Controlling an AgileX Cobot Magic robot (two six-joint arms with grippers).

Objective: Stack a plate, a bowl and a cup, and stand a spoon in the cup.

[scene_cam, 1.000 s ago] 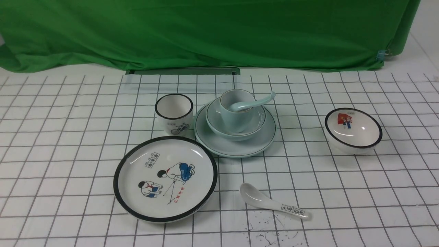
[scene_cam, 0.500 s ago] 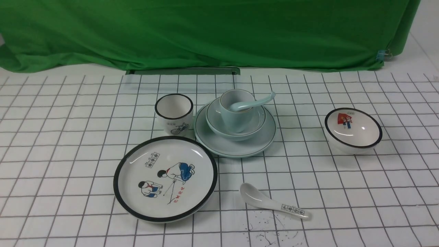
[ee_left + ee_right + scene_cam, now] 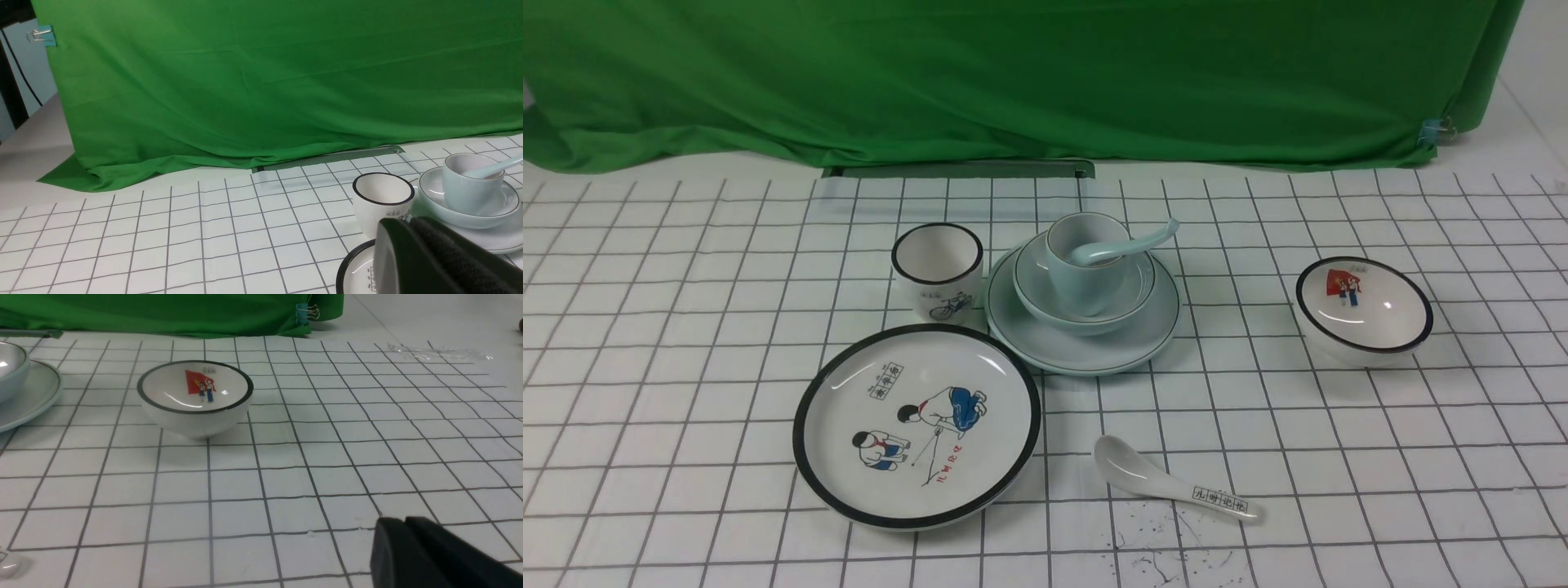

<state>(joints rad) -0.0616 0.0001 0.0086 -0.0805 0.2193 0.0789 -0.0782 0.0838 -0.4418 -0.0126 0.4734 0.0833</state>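
Front view: pale blue-green plate (image 3: 1045, 347) flat on the gridded cloth (image 3: 686, 327), near the middle. Bowl (image 3: 1033, 298) seated on that plate, cup (image 3: 1082, 286) upright inside the bowl. Pale blue spoon (image 3: 1131, 242) standing in the cup, scoop down inside, handle leaning out over the rim toward the right. White black-rimmed cup (image 3: 937, 269) with a bicycle drawing just left of the stack, close to the plate's edge. Large black-rimmed picture plate (image 3: 917, 425) nearer the camera, left of centre. White lettered spoon (image 3: 1172, 480) lying flat on the cloth to that plate's right. Black-rimmed picture bowl (image 3: 1364, 310) well apart on the right. Green backdrop (image 3: 1013, 82) draped behind. No arm or gripper in this view.

Left wrist view: left gripper (image 3: 412, 228) seen at the picture's edge, dark fingers pressed together, closed on nothing. Beyond it, white black-rimmed cup (image 3: 383, 202), then the stack: plate (image 3: 504, 241), bowl (image 3: 433, 192), cup (image 3: 470, 188), spoon (image 3: 496, 167) resting in the cup.

Right wrist view: right gripper (image 3: 402, 526) only partly in frame, two dark fingers close side by side, nothing between them; whether fully closed or slightly parted, cannot tell. Picture bowl (image 3: 195, 398) ahead on the cloth; edges of the plate (image 3: 32, 396) and bowl (image 3: 10, 369) at the left side.
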